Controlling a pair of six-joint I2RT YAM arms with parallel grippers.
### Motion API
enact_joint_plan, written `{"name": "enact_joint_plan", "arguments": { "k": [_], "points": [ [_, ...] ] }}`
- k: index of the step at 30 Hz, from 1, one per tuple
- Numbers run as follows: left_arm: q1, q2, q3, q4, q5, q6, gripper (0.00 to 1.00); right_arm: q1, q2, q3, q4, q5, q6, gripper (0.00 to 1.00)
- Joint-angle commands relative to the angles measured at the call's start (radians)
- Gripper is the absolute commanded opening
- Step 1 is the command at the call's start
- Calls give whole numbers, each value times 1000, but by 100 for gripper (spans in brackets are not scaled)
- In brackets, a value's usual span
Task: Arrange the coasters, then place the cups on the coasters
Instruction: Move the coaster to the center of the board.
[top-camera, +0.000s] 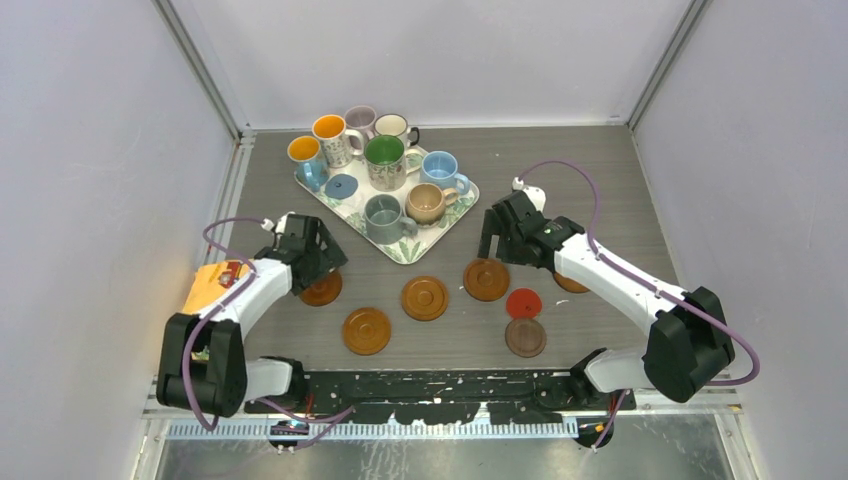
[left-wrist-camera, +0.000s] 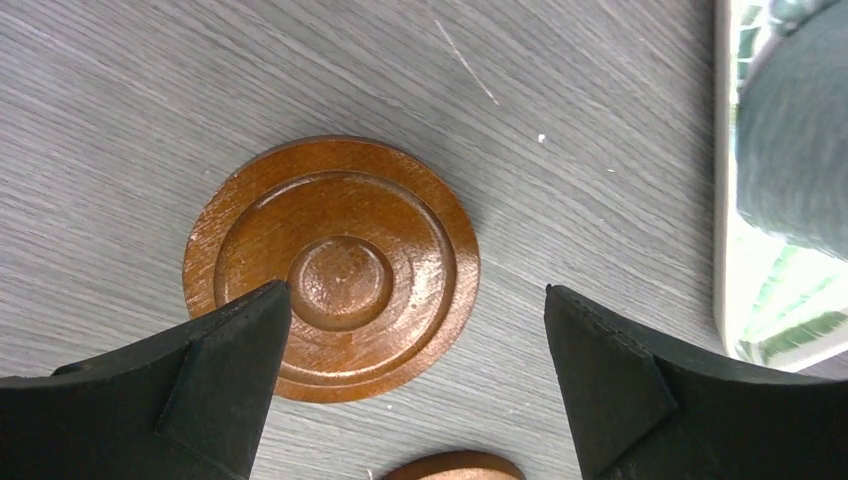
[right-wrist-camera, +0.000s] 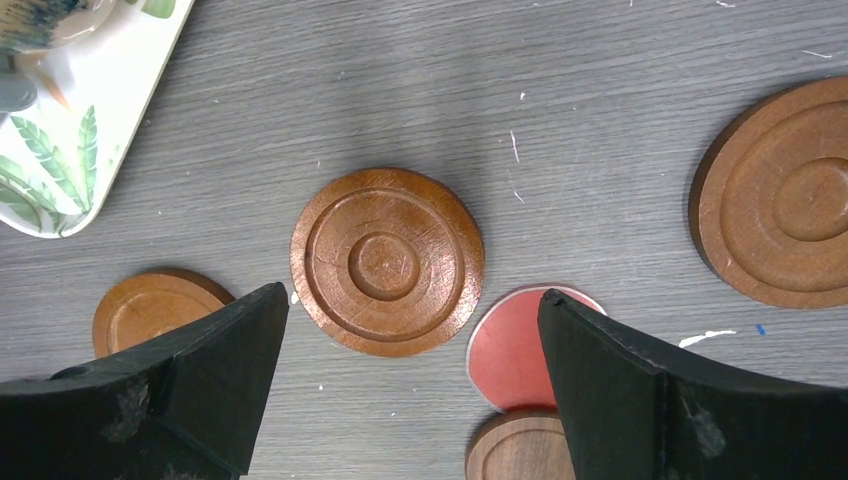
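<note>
Table: grey wood grain between white walls, both my arms out over it.
Cups: eight cups, all crowded on the leaf-patterned tray at 12 o'clock.
Coasters: seven coasters strung from 8 to 4 o'clock across the near half.
Left gripper: my left gripper gapes wide, empty, hovering over an orange-brown coaster at 8 o'clock.
Right gripper: my right gripper is spread wide too, empty, above a ringed coaster at 3 o'clock.
Neighbours: red coaster at its 5 o'clock, dark brown coaster just beside that.
</note>
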Motion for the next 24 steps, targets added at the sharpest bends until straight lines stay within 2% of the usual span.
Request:
{"name": "enact_joint_plan", "arguments": {
  "k": [1, 7, 12, 18, 24],
  "points": [
    [-2, -70, 30, -8, 54, 46, 100, 10, -29, -7, 23, -8, -21, 100],
    [-149, -130, 88, -92, 31, 94, 100, 10, -37, -14, 26, 14, -22, 100],
    [-375, -118, 134, -125, -13, 53, 100, 9, -44, -19, 25, 36, -18, 100],
    [-594, 32, 191, -49, -9, -13, 100, 10, -59, -21, 9, 74, -1, 100],
    [-719, 197, 275, 23, 8, -21, 100, 9, -101, -28, -14, 113, 16, 100]
  ]
}}
